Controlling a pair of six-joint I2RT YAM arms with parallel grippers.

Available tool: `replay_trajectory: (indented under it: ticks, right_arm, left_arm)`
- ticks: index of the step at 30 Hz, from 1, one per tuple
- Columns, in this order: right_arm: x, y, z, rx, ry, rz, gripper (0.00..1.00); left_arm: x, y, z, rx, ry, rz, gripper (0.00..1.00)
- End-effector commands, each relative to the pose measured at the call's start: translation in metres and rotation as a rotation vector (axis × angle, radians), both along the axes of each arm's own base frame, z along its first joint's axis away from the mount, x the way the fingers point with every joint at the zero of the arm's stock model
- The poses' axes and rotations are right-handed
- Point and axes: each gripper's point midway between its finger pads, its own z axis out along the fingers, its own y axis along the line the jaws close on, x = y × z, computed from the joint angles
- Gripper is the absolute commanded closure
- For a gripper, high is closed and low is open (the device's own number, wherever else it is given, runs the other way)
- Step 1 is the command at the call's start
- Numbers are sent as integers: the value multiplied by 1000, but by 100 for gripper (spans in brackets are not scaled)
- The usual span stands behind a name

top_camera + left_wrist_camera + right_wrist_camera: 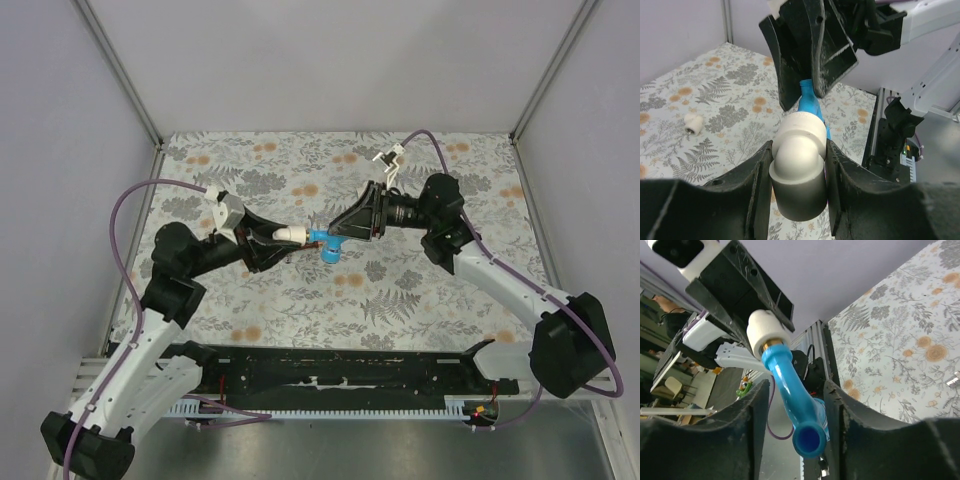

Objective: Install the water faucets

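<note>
My left gripper [283, 240] is shut on a white elbow fitting [799, 160], held above the table; it also shows in the top view [291, 235]. The bright blue faucet [795, 405] sticks out of that fitting [767, 332], with a brass thread showing at the joint. It also shows in the top view [328, 246] and the left wrist view [809, 102]. My right gripper [792, 410] is around the blue faucet with its jaws apart; there is a gap at the left finger [735, 435]. The dark red-brown faucet shows in the top view.
A small white stubby fitting [693, 123] lies on the flowered table cloth [300, 300]. A small metal piece [388, 158] lies near the middle of the table. Grey walls and frame posts close in the sides; a black rail [340, 370] runs along the near edge.
</note>
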Motion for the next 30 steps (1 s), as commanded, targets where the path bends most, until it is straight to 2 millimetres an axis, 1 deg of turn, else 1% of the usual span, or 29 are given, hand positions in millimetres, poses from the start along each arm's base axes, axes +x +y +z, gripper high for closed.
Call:
replay_trajectory:
  ticks: [1,4,5,6,9,12,13,16,18,22,26,30]
  right_arm:
    - [15,-7,24,-9,-31,-87,38]
    - [25,-23,20,-74,-94,-179,20]
    - [27,-29,18,-101,-119,-205,13]
    - [29,-34,19,-125,-169,-230,2]
    - [30,-47,10,-220,-287,-279,2]
    - [34,-57,-5,-238,-358,-347,2]
    - [34,-59,-12,-237,-361,-367,2]
    - [32,-62,-23,-275,-438,-347,2]
    - [29,-62,-23,-278,-521,-326,3]
    - [26,-61,-16,-252,-726,-299,7]
    - [23,-58,-17,-273,-878,-265,9]
    - [10,-49,-17,-261,-958,-234,9]
  left_arm:
    - [8,3,-5,19,-68,52,98]
    - [19,9,-11,8,-16,126,98]
    - [24,11,-12,4,4,157,98]
    - [30,14,-16,4,33,196,98]
    - [46,23,-24,2,118,292,98]
    - [55,26,-32,-7,198,335,98]
    - [58,26,-37,-5,227,338,98]
    - [61,21,-40,-14,307,328,98]
    - [63,18,-43,-31,385,327,98]
    - [62,10,-44,-103,556,311,98]
    - [59,8,-35,-192,675,311,98]
    - [55,7,-25,-271,764,308,98]
